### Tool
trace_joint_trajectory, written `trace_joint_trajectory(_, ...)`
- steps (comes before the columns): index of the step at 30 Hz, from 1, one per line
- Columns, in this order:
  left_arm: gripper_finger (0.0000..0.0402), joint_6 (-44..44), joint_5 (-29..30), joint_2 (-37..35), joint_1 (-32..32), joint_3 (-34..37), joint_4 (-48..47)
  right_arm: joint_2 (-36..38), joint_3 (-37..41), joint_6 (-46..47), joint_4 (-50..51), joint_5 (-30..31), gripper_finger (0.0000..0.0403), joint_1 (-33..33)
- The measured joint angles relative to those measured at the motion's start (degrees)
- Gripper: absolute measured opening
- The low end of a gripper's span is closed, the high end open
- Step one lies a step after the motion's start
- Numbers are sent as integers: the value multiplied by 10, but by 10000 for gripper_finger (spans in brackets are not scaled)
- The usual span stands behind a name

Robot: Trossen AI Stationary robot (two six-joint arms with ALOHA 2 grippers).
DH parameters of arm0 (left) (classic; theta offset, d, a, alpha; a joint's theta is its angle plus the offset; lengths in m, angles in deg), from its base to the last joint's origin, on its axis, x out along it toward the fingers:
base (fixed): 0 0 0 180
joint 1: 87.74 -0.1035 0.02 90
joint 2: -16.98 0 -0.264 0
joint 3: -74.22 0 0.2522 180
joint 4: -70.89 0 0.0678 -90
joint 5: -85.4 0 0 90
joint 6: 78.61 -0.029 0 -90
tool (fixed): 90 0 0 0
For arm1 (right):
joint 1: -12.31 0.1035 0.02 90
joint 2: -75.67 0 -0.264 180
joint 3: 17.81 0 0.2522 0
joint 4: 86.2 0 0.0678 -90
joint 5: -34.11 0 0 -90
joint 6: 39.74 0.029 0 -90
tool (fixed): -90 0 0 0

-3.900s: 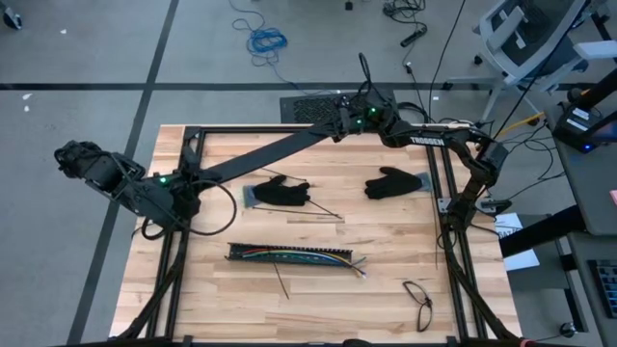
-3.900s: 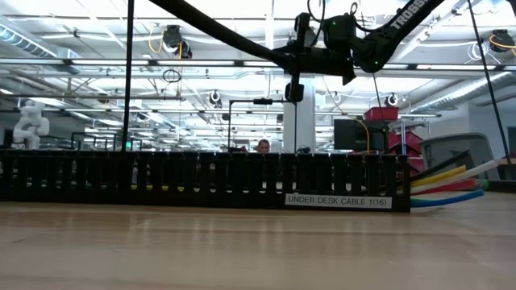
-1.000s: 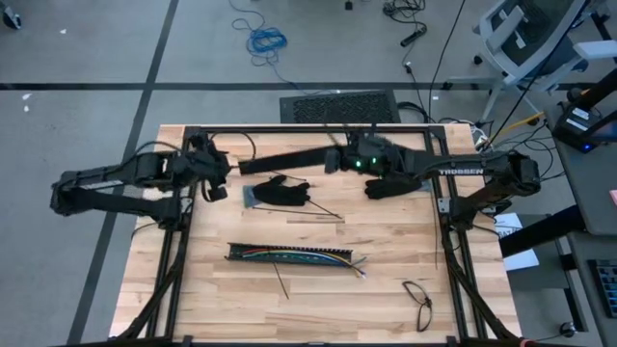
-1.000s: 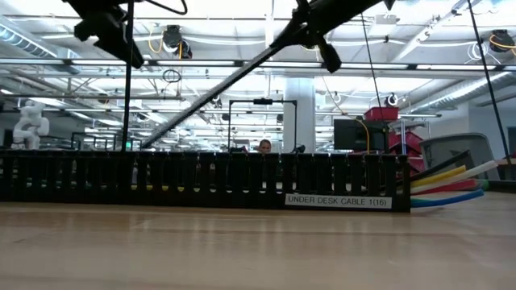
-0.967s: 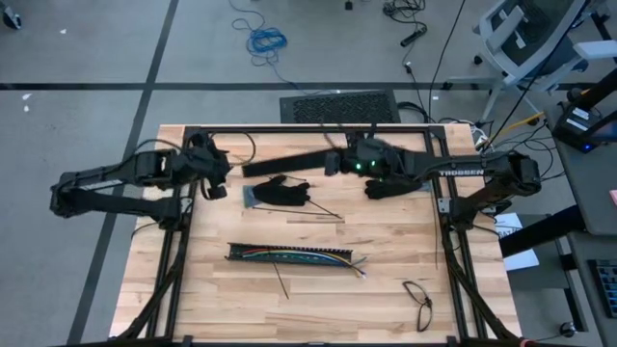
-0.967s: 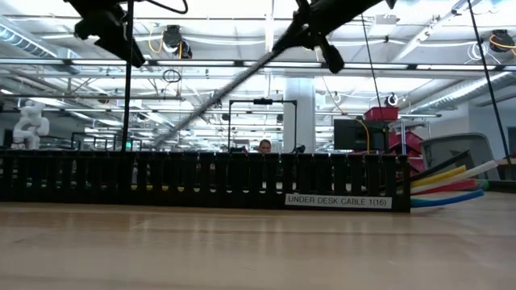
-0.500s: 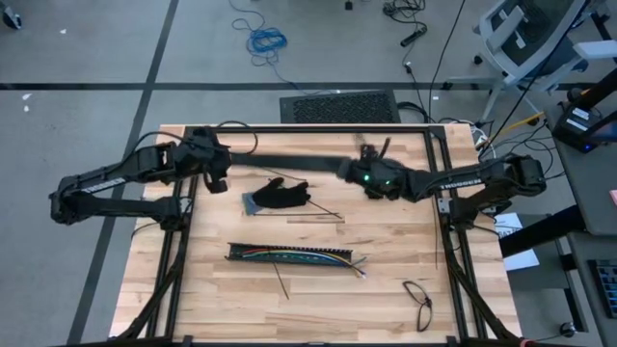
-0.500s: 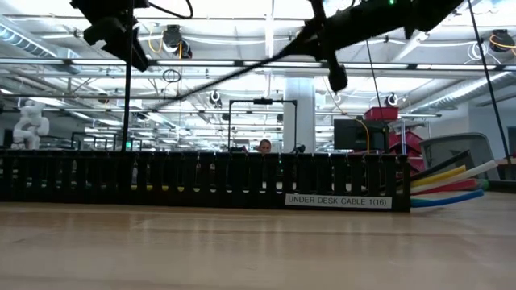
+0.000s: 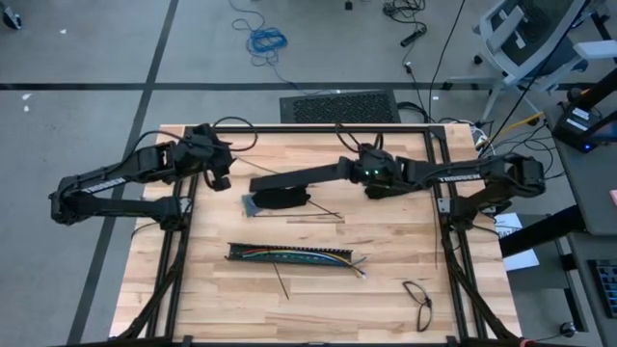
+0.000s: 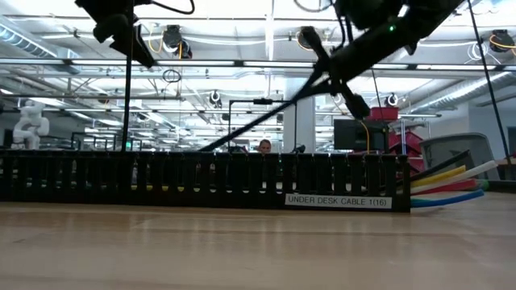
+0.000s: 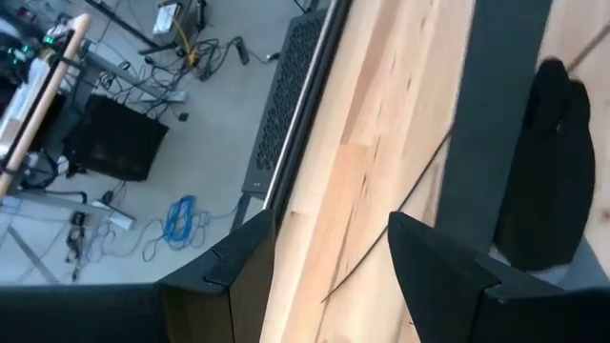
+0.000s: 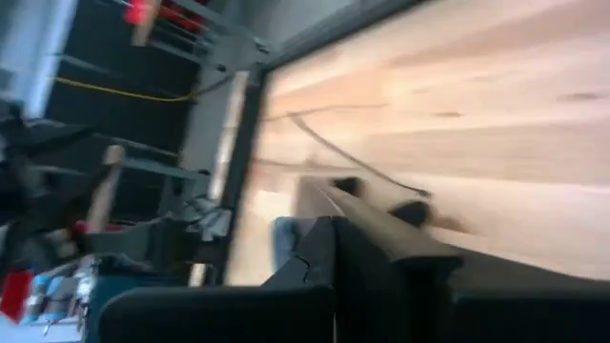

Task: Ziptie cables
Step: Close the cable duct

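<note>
From above, we saw the cables (image 9: 307,256) lying inside a long black slotted bar (image 9: 289,256) on the wooden desk (image 9: 386,241), their coloured ends spilling out of the bar's right end. Well apart from them, the right pincer (image 9: 355,173) hovered over the far middle of the desk, clamped shut on a long black cover strip (image 9: 294,178) that slanted leftward toward a black glove (image 9: 278,199). The left pincer (image 9: 218,178) hung over the desk's far-left corner, holding nothing. A thin black zip tie (image 9: 281,280) lay just in front of the bar, and a pair of glasses (image 9: 418,300) sat near the front-right corner.

At desk height, we saw the slotted bar (image 10: 201,179) stretched across the picture, labelled "UNDER DESK CABLE", with cables (image 10: 447,187) in yellow, red, blue and white fanning out at its right end. The cover strip (image 10: 266,113) slanted down from the upper right.

Through the left wrist camera, we found that pincer's two dark fingers (image 11: 438,272) parted with only air between them, the bare desk (image 11: 353,191), the cover strip (image 11: 496,105) and the glove (image 11: 553,181) beyond.

Through the right wrist camera, the fingers (image 12: 334,267) were pressed together on the cover strip (image 12: 381,224), which ran away over the desk (image 12: 457,114).
</note>
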Motion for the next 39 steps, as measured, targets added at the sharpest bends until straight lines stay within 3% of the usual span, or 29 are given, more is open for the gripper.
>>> trace_joint_trajectory(4, 202, 47, 3, 0, 0, 0, 8, -22, 0, 10, 41, -14, 2, -24)
trace_joint_trajectory(11, 202, 48, 5, 0, 0, 0, 9, -50, -1, 9, 60, -28, 17, -46)
trace_joint_trajectory(26, 202, 47, 5, 0, 0, 0, 8, -62, 2, 28, 154, -56, 189, -54)
trace_joint_trajectory(39, 202, 47, 5, 0, 0, 0, 8, -61, 2, 22, 244, -80, 230, -54)
